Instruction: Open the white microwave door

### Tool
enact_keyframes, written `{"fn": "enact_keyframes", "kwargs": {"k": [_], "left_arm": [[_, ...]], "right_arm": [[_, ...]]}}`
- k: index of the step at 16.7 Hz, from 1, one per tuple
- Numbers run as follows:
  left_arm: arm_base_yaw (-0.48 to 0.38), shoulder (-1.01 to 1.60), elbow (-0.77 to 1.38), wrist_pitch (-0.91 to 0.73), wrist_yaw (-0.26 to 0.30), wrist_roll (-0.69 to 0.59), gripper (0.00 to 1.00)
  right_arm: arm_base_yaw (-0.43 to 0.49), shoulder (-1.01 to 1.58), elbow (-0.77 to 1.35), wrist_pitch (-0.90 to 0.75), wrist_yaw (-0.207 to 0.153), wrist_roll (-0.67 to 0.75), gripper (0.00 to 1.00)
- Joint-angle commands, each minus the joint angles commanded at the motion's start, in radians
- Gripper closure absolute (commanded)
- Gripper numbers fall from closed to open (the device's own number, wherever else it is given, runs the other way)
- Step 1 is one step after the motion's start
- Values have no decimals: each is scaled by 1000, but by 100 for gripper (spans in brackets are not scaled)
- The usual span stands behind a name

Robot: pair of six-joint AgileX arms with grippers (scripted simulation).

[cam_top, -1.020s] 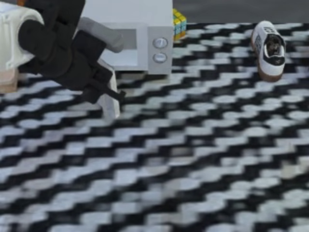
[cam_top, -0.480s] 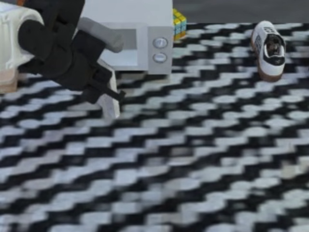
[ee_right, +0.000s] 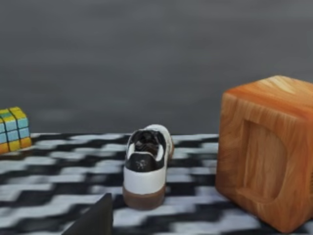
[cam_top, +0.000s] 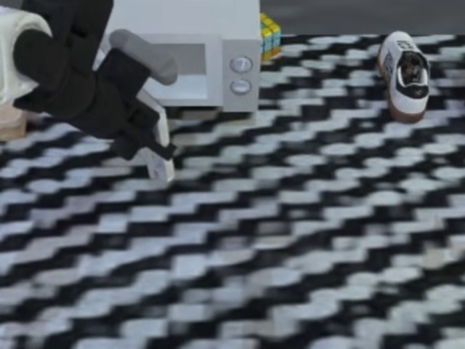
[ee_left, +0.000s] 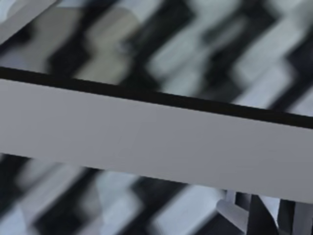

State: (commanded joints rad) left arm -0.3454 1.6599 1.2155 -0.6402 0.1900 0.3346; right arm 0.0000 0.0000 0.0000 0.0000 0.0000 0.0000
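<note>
White microwave [cam_top: 190, 43] far left, door [cam_top: 161, 149] swung open, left gripper [cam_top: 156, 144] pushing it further open.

Counter [cam_top: 305, 247] covered all over in a black-and-white zigzag weave; dark grey ground beyond its far edge.

Shoe [cam_top: 404, 74]: white upper, black heel patch, brown sole, dark lining. Lies upright on its sole at the counter's far right, near the wooden block.

Colour cube [cam_top: 269, 36]: yellow, blue and green squares. Well to the left of the shoe, at the far edge of the weave.

Wooden block [ee_right: 266, 152]: orange-brown, grain showing, shallow rounded recess in one face. Stands near the shoe in the right wrist view.
</note>
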Motion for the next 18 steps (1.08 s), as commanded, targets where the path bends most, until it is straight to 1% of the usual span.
{"fn": "enact_keyframes", "kwargs": {"k": [3, 5, 18], "left_arm": [[27, -13, -16, -16, 33, 70, 100], [39, -25, -18, -16, 47, 94, 100], [40, -26, -18, -16, 48, 95, 100]], "right_arm": [[0, 0, 0, 0, 0, 0, 0], [0, 0, 0, 0, 0, 0, 0], [0, 0, 0, 0, 0, 0, 0]]}}
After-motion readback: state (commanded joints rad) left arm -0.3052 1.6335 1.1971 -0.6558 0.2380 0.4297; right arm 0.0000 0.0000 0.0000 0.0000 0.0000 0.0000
